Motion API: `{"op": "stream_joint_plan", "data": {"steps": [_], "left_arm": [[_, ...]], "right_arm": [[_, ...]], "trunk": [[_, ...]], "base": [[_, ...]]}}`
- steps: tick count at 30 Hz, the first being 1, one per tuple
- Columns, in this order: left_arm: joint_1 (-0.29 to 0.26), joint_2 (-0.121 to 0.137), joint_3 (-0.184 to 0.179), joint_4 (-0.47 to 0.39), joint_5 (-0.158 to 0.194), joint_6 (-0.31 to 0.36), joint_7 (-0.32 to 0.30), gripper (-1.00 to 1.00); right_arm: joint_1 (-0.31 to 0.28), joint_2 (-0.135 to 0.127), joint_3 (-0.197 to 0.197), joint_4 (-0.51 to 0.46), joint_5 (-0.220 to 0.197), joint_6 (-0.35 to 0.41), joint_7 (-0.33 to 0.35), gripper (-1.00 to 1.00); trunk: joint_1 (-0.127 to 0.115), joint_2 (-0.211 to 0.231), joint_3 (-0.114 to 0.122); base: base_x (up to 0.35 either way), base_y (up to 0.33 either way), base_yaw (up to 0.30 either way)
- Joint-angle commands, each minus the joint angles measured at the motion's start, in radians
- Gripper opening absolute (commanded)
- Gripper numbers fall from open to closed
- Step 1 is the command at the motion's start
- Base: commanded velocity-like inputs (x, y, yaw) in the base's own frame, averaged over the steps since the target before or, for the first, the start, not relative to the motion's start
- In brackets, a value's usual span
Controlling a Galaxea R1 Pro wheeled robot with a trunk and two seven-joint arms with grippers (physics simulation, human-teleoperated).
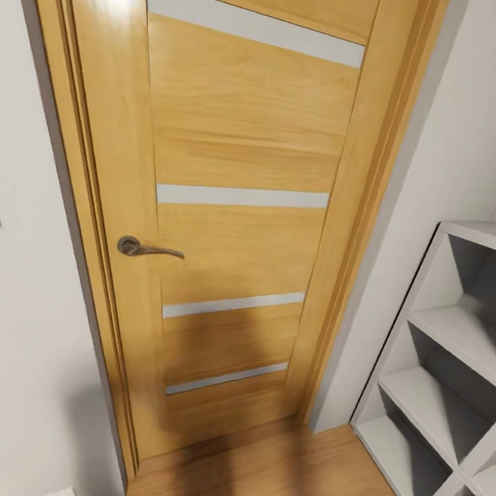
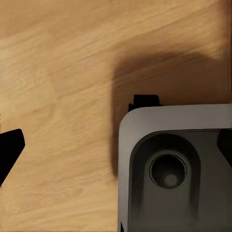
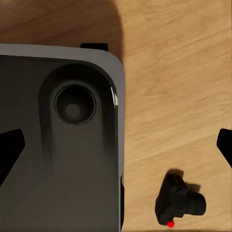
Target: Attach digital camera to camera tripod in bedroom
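1. Both arms hang pointing down at the floor; each wrist view catches the robot's grey base (image 3: 58, 145). The left gripper (image 2: 116, 150) and right gripper (image 3: 116, 150) both stand released, holding nothing.
2. The digital camera (image 3: 178, 202) lies on the wood floor (image 3: 174, 96), just beside the base.
3. Ahead: a closed oak door (image 1: 238, 201) with 4 pale strips, a metal lever handle (image 1: 146, 249), and white shelving (image 1: 450, 363).

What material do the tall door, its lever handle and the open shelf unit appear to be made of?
Tall honey-coloured door: looks like varnished wood, with visible grain and pale, possibly frosted-glass, strips. Curved grey lever handle: seems brushed metal, given its dull sheen. Pale grey open shelf unit: likely painted or laminated board, smooth and matte without grain.
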Motion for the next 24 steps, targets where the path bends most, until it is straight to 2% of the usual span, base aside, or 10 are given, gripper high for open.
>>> {"op": "stream_joint_plan", "data": {"steps": [1,24], "left_arm": [[0.000,0.000,0.001,-0.001,0.000,0.000,0.000,1.00],[0.000,0.000,0.001,0.000,0.000,0.000,0.000,1.00]], "right_arm": [[0.000,0.000,0.000,0.000,0.000,-0.002,0.000,1.00],[0.000,0.000,-0.001,0.000,0.000,-0.002,0.000,1.00]], "trunk": [[0.000,0.000,-0.001],[0.000,0.000,-0.001]], "base": [[0.001,-0.001,-0.263],[0.000,0.000,-0.285]]}}
